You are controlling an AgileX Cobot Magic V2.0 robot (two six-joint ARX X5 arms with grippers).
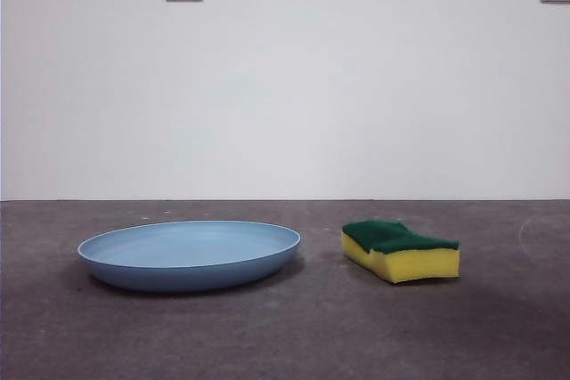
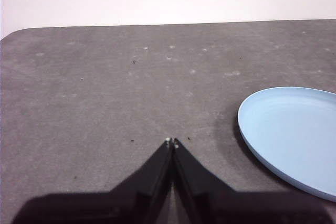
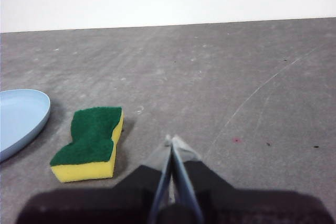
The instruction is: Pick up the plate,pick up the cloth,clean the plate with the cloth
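plate lying lower left on desk | cloth sitting right, apart | left gripper & right gripper both pressed together, holding nothing | risk: shallow rim slipping during pinch

L tool & R tool both closed, empty, hovering low.

The plate looks like smooth plastic with a soft, matt face, not shiny. The cloth is really a sponge: spongy yellow foam below, and a rough, fuzzy green scrubbing layer on top. The table is dull grey and looks a bit grainy, with pale specks and thin scratches. The wall is plain and matt.
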